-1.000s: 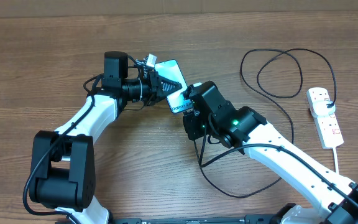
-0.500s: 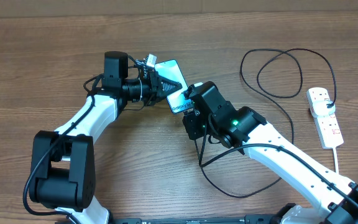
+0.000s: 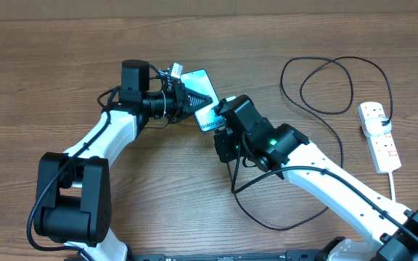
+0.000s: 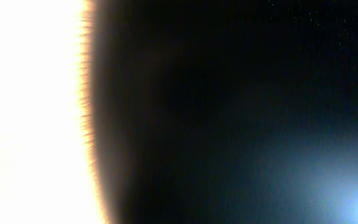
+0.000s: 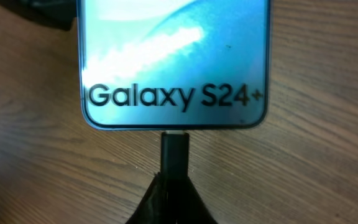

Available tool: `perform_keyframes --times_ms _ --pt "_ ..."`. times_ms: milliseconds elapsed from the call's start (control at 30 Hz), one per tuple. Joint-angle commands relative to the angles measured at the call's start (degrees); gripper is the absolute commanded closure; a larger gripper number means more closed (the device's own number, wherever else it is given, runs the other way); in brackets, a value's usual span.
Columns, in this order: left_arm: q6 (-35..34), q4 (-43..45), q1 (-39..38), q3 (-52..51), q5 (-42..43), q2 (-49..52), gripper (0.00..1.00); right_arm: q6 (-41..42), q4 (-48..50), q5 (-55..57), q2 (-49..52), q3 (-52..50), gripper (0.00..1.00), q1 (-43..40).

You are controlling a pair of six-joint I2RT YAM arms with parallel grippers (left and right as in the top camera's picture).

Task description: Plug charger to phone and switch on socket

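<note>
Glare and blackness fill the left wrist view, but the left gripper [image 3: 197,96] is clamped shut on the phone's [image 5: 173,56] far end. Right gripper [image 5: 174,186] shows only as a dark wedge pinching the charger [image 5: 174,148] tip, which meets the phone's "Galaxy S24+" edge, depth unclear. Between the 2 arms the phone is held up off the table [image 3: 49,72], charger loops and the socket [image 3: 380,138] well off to the right, switches too small to read.
</note>
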Motion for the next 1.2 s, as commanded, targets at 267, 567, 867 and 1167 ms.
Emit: perform_keyframes --times_ms 267,567,867,1167 --pt "4.3 0.4 -2.5 -0.2 4.7 0.0 0.96 -0.3 5.0 0.6 1.3 -0.3 0.96 -0.1" --pt "6.8 0.2 -3.1 -0.2 8.3 0.0 0.96 -1.6 5.1 0.9 1.3 2.6 0.96 -0.1" --pt "8.7 -1.6 -3.4 -0.2 10.3 0.0 0.96 -1.7 4.9 0.5 1.3 4.7 0.96 -0.1" --pt "8.3 -1.1 -3.6 -0.2 7.4 0.0 0.96 -1.6 2.3 -1.9 1.2 5.9 0.96 -0.1"
